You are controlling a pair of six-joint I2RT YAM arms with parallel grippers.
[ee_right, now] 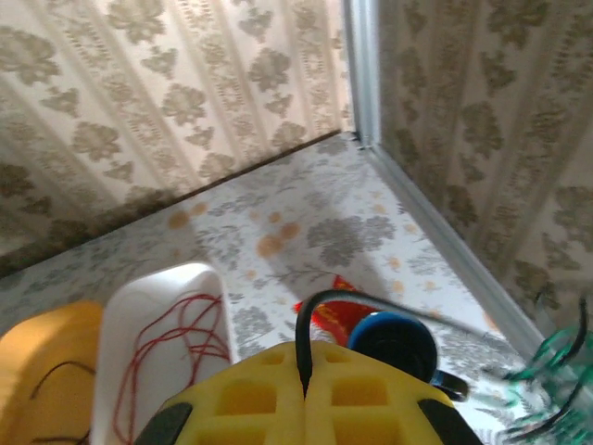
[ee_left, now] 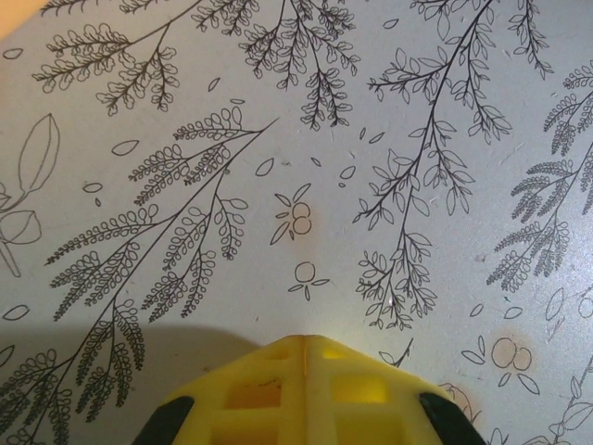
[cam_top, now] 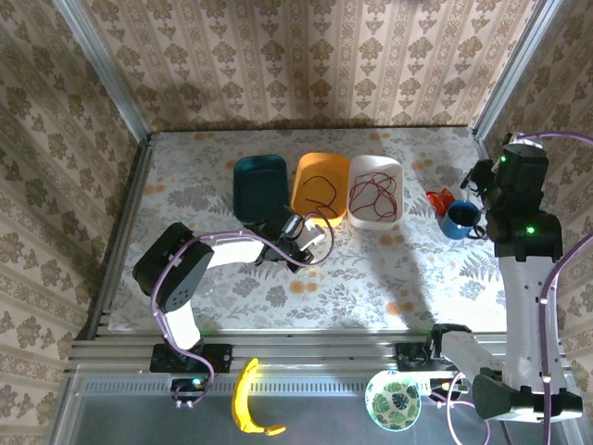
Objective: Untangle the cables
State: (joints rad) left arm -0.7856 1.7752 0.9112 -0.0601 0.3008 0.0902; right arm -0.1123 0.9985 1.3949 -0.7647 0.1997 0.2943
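1. Surface (cam_top: 389,278): floral print, with three trays in a row toward the far side: teal tray (cam_top: 259,190), orange tray (cam_top: 324,167), white tray (cam_top: 356,185).
2. Left tool (ee_left: 306,348): low over the surface, just on the near side of the orange tray. The yellow pads are pressed together, with nothing seen between them.
3. Right tool (ee_right: 304,362): raised at the far right, above the blue cup (ee_right: 394,343). It is clenched, and a thin black lead (ee_right: 320,301) rises out of the pad seam and arcs right, so by the look it is grasped.
4. Red cable (cam_top: 375,197): coiled inside the white tray, well apart from both tools.
5. Black cable (cam_top: 320,195): looped in the orange tray, near the left tool.
6. Green cable (ee_right: 547,371): a blurred bundle at the right edge, beside the right tool. I cannot tell whether it is knotted with the black lead.
7. Step in hand, as I judge it: parting green from black.
   - Hold the pinch firm and lift slowly, so the loops drop open rather than cinch.
   - Bring the left tool across to steady the green strand.
   - Keep dangling loops clear of the cup handle.
   - The teal tray looks the likely home for green.
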